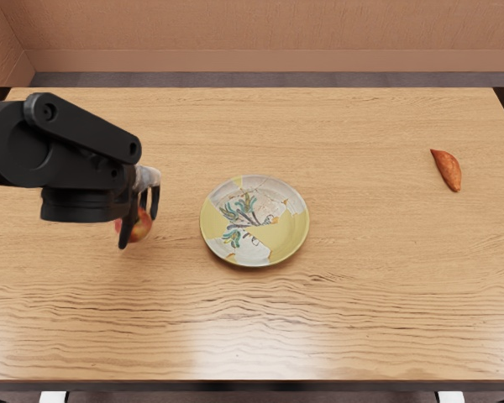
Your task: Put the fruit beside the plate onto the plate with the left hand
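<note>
A small red and yellow fruit (139, 228) lies on the wooden table, a short way left of the plate (296, 233). The plate is yellow-rimmed with a white centre and a painted plant pattern. My left hand (141, 210) comes in from the left on a bulky black arm and hangs right over the fruit. Its dark fingers (128, 233) point down around the fruit, and the arm hides most of it. Whether the fingers press on the fruit cannot be seen. The fruit looks to be resting on the table.
An orange-red wedge-shaped piece of food (447, 169) lies far to the right near the table's edge. A low wall runs behind the table.
</note>
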Robot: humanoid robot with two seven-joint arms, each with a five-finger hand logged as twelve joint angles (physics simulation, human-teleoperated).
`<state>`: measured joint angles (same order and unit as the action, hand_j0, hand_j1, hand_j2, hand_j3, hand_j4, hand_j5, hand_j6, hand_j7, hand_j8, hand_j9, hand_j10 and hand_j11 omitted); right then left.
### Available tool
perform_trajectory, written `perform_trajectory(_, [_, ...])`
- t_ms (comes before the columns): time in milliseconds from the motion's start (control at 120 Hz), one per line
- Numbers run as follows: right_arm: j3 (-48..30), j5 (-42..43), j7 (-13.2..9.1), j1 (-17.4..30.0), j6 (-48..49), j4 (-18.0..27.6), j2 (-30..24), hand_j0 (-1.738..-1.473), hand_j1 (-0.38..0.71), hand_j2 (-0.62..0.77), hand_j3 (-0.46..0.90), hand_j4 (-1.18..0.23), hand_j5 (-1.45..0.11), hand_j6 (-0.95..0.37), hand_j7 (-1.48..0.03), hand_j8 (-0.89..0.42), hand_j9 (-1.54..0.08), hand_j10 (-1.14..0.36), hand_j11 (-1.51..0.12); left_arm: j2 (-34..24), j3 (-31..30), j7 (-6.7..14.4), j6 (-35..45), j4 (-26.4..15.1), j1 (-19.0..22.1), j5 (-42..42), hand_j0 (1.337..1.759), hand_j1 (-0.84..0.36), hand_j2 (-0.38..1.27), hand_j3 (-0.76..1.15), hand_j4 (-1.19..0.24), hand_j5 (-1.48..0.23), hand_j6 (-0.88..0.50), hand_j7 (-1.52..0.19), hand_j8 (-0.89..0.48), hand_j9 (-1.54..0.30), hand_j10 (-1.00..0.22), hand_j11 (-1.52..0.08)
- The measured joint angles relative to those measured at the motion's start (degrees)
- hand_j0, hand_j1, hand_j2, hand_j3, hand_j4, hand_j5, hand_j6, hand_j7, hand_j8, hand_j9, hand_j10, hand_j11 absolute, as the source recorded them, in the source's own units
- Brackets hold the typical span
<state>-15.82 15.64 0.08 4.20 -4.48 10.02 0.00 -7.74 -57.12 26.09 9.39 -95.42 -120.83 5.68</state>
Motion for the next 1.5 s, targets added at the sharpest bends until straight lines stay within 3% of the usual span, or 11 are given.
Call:
perform_trajectory(108, [0.0, 0.0, -0.01, 0.0, 0.0, 0.0, 0.0, -1.658, -0.31, -0.01, 0.0, -0.04, -0.05, -0.04, -0.05, -0.04, -0.05, -0.04, -0.05, 0.08, 1.25, 0.01, -0.99, 0.0, -2.79, -1.22, 1.653, -0.4, 0.87, 0.0, -0.68, -1.23, -0.35, -1.19, -0.41, -1.16, -0.86, -1.16])
perform_trajectory(158, [0.0, 0.0, -0.02, 0.01, 0.0, 0.0, 0.0, -1.658, -0.31, -0.01, 0.0, -0.04, -0.05, -0.04, -0.05, -0.04, -0.05, -0.04, -0.05, 0.15, 1.81, 0.02, -1.26, 0.01, -3.86, -1.47, 1.653, -0.41, 0.84, 0.0, -0.71, -1.23, -0.35, -1.18, -0.42, -1.16, -0.86, -1.16])
perform_trajectory(275, [0.0, 0.0, 0.0, 0.01, 0.0, 0.0, 0.0, -1.658, -0.31, -0.01, 0.0, -0.04, -0.05, -0.04, -0.05, -0.04, -0.05, -0.04, -0.05, 0.66, 3.31, 0.06, -1.93, 0.04, -6.68, -2.84, 1.65, -0.5, 1.05, 0.0, -0.73, -1.25, -0.34, -1.18, -0.42, -1.16, -0.86, -1.17])
perform_trajectory(325, [0.0, 0.0, 0.0, 0.02, 0.0, 0.0, 0.0, -1.658, -0.31, -0.01, 0.0, -0.04, -0.05, -0.04, -0.05, -0.04, -0.05, -0.04, -0.05, 1.41, 4.08, 0.07, -2.1, 0.12, -7.29, -3.31, 1.65, -0.45, 0.89, 0.0, -0.72, -1.25, -0.34, -1.17, -0.42, -1.17, -0.86, -1.17])
perform_trajectory(583, [0.0, 0.0, 0.0, 0.01, 0.0, 0.0, 0.0, -1.658, -0.31, -0.01, 0.0, -0.04, -0.05, -0.04, -0.05, -0.04, -0.05, -0.04, -0.05, 7.72, 8.26, 0.15, -2.0, 2.68, -8.55, -5.05, 1.65, -0.51, 1.04, 0.0, -0.79, -1.24, -0.4, -1.17, -0.51, -1.17, -0.86, -1.17])
perform_trajectory(650, [0.0, 0.0, 0.0, 0.01, 0.0, 0.0, 0.0, -1.658, -0.31, -0.01, 0.0, -0.04, -0.05, -0.04, -0.05, -0.04, -0.05, -0.04, -0.05, 7.74, 8.91, 0.21, -1.82, 3.88, -8.45, -5.13, 1.651, -0.54, 1.0, 0.0, -0.8, -1.23, -0.36, -1.16, -0.55, -1.16, -0.86, -1.17])
perform_trajectory(725, [0.0, 0.0, 0.0, 0.01, 0.0, 0.0, 0.0, -1.658, -0.31, -0.01, 0.0, -0.04, -0.05, -0.04, -0.05, -0.04, -0.05, -0.04, -0.05, 7.74, 9.42, 0.26, -0.72, 4.8, -8.29, -5.02, 1.653, -0.57, 0.74, 0.0, -0.81, -1.18, -0.49, -1.13, -0.63, -1.13, -0.85, -1.13])
perform_trajectory(867, [0.0, 0.0, 0.0, 0.01, 0.0, 0.0, 0.0, -1.658, -0.31, -0.01, 0.0, -0.04, -0.05, -0.04, -0.05, -0.04, -0.05, -0.04, -0.05, 7.74, 10.21, 0.34, 3.42, 5.67, -8.01, -4.88, 1.656, -0.35, 0.41, 0.0, -0.6, -0.85, -0.45, -0.83, -0.52, -0.83, -0.62, -0.83])
perform_trajectory(1025, [0.0, 0.01, 0.0, 0.01, 0.0, 0.0, 0.0, -1.658, -0.31, -0.01, 0.0, -0.04, -0.05, -0.04, -0.05, -0.04, -0.05, -0.04, -0.05, 7.74, 11.04, 0.35, 4.41, 6.38, -5.98, -4.88, 1.657, -0.14, 0.22, 0.0, -0.41, -0.57, -0.34, -0.56, -0.38, -0.56, -0.42, -0.56])
perform_trajectory(1242, [0.0, 0.0, 0.0, 0.0, 0.0, 0.0, 0.0, -1.658, -0.31, -0.01, 0.0, -0.04, -0.05, -0.04, -0.05, -0.04, -0.05, -0.04, -0.05, -12.53, 16.19, 0.29, -4.68, 7.16, 2.36, -5.31, 1.658, -0.01, 0.11, 0.0, -0.31, -0.41, -0.28, -0.4, -0.29, -0.4, -0.31, -0.4])
perform_trajectory(1500, [0.0, 0.0, 0.01, 0.01, 0.0, 0.0, 0.0, -1.658, -0.31, -0.01, 0.0, -0.04, -0.05, -0.04, -0.05, -0.04, -0.05, -0.04, -0.05, -32.18, 32.13, 0.27, -27.56, 9.31, 17.9, -7.6, 1.658, 0.03, 0.07, 0.0, -0.26, -0.34, -0.26, -0.34, -0.26, -0.34, -0.26, -0.34])
